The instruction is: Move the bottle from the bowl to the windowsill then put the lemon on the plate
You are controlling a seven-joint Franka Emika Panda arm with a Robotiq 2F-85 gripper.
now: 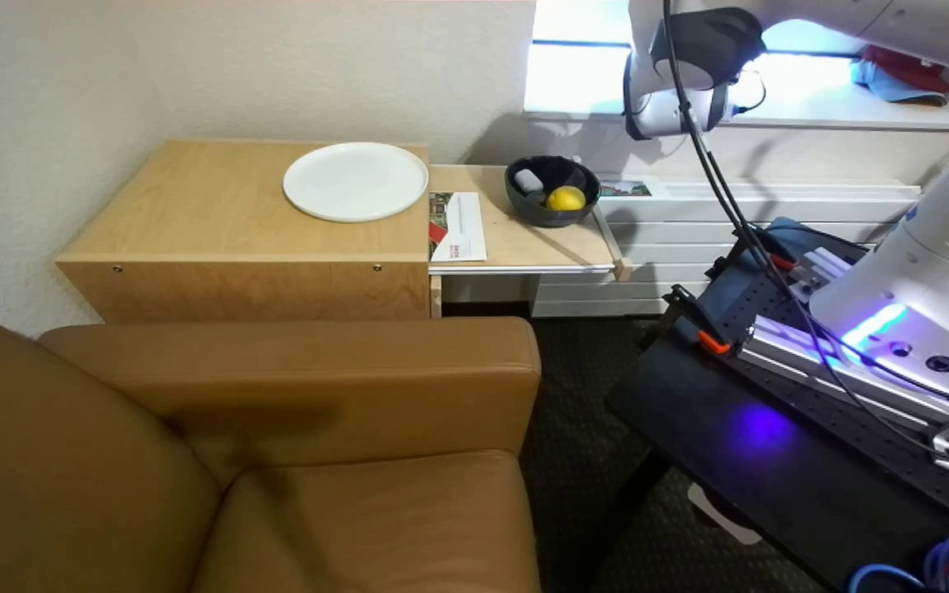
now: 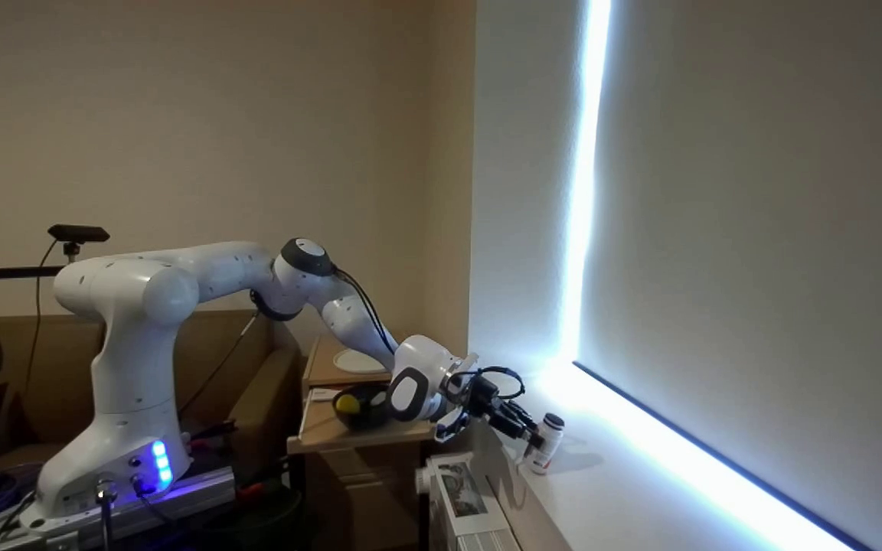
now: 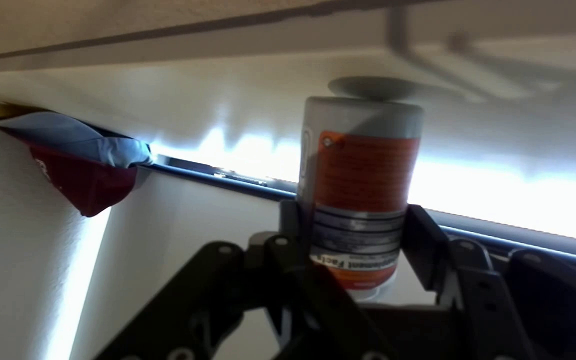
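Move 1 looks nearly done: gripper (image 3: 354,229) clamped on bottle (image 3: 365,170) over the windowsill (image 2: 609,497) (contact unclear); move 2, the lemon (image 1: 565,198), remains.

The white arm (image 2: 223,268) has black cables (image 1: 693,128) and blue lights (image 2: 159,461).
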